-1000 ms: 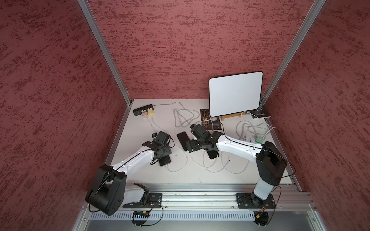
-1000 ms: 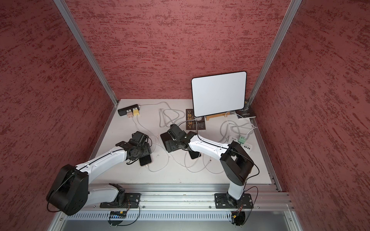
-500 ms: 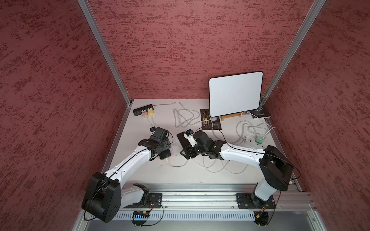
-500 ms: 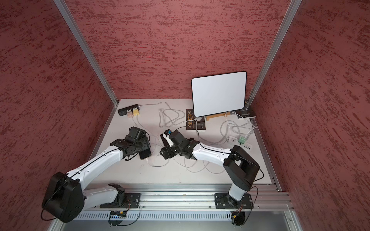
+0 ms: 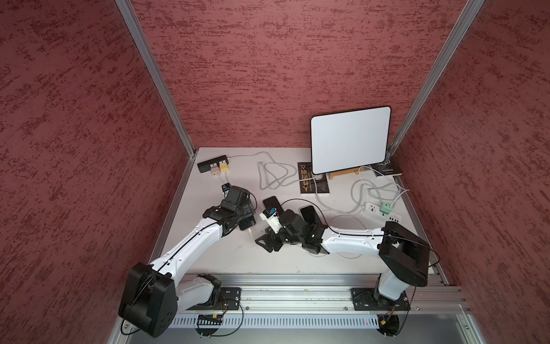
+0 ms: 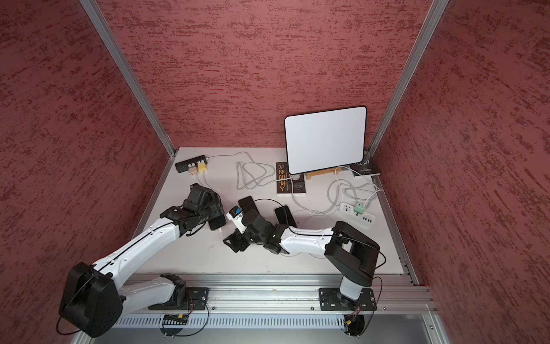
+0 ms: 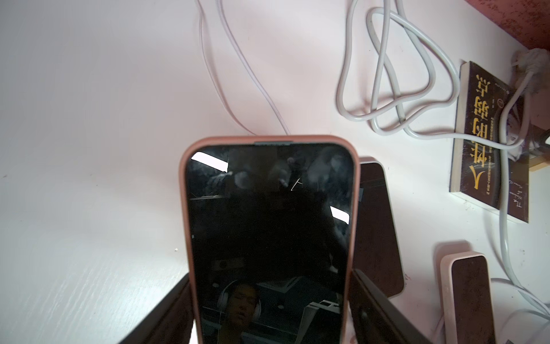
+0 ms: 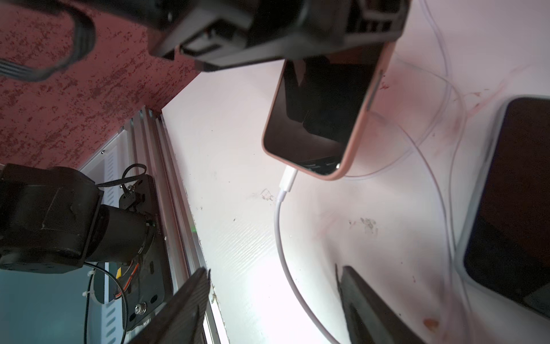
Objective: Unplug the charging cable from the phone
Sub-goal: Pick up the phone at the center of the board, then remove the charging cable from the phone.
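My left gripper (image 7: 269, 309) has its jaws shut tight on the two long sides of the pink-cased phone (image 7: 268, 223), screen up. My right gripper (image 8: 273, 297) has its jaws wide apart and holds nothing. The white charging cable (image 8: 278, 232) hangs in the air between them. Its plug (image 8: 288, 178) sits in the phone's bottom end. The phone is toward the table's left side. A second phone (image 5: 271, 203) lies flat close by.

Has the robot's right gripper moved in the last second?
Yes. The right gripper has come nearer the front rail, away from the book.
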Controlling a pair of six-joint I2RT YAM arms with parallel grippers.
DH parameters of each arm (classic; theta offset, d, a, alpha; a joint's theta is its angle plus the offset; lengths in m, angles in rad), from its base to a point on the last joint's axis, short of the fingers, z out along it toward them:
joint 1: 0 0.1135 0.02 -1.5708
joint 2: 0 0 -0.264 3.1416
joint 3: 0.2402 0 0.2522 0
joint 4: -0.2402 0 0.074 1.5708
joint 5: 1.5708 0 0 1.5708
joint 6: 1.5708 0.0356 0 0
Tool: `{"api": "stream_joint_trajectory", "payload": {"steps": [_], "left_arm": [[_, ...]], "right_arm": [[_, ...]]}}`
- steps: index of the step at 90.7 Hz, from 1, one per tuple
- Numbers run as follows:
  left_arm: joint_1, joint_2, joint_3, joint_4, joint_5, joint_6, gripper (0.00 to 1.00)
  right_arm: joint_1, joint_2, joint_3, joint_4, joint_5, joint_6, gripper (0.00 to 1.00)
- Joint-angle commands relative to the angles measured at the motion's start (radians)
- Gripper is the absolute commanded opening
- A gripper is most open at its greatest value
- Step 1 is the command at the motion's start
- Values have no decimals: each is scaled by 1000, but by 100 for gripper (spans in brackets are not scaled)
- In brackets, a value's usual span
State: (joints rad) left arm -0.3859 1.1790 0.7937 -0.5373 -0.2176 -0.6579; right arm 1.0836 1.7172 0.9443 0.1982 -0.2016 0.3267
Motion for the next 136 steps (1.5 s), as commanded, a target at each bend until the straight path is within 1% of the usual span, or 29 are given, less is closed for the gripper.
{"api": "stream_joint_trajectory", "payload": {"steps": [1,17,27,41,73,82,112,132,136], "left_arm": [[8,-33,38,59,-8,-9,13],[9,-46,40,66,-9,-7,12],[10,-48,39,68,-8,-7,12],[11,-58,35,66,-10,-7,12],[22,-71,29,66,-16,-7,12],[27,-72,27,65,-19,-5,11],[53,-83,33,62,-25,5,11],[77,-117,35,16,-54,24,11],[82,-122,33,6,-58,26,11]], "right_arm": [[28,47,41,41,62,-29,71],[44,96,82,30,113,-39,69],[44,126,111,19,131,-46,63],[45,155,137,13,139,-54,52],[48,175,153,-3,135,-58,9],[47,169,146,-10,128,-63,0],[55,158,126,-39,119,-82,0],[55,186,144,-78,130,-64,0],[55,193,152,-90,129,-62,3]]}}
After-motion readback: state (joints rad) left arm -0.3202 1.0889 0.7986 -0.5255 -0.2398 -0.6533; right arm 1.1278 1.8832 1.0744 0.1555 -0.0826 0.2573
